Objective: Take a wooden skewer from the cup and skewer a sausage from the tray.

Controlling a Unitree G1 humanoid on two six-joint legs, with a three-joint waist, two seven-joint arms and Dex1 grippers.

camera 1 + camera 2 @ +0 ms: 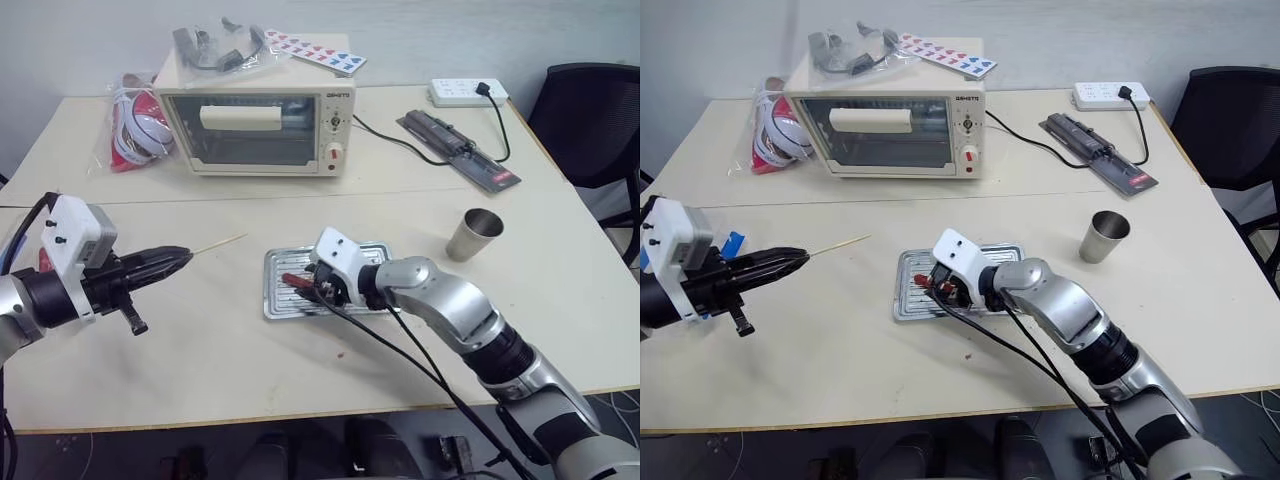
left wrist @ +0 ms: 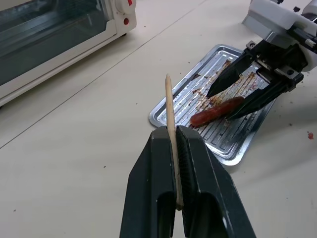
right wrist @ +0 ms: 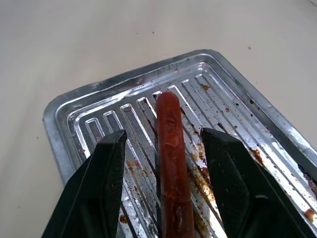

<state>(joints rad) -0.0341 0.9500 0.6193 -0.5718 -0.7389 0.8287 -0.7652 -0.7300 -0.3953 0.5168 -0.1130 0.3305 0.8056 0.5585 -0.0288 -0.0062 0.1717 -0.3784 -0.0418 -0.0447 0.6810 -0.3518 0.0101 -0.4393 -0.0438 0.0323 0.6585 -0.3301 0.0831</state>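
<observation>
Skewer (image 2: 171, 119), one, sausage (image 3: 172, 148), one (apparently), cup (image 1: 474, 235), one

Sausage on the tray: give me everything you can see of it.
The sausage is one small reddish-brown link, smooth and a bit glossy, with a rounded end. It lies flat on the ribbed base of the grease-stained silver tray, running along the ribs. The right pincer straddles it with its black fingers open on either side, a gap showing on each side in the right wrist view. It is not skewered yet.
</observation>
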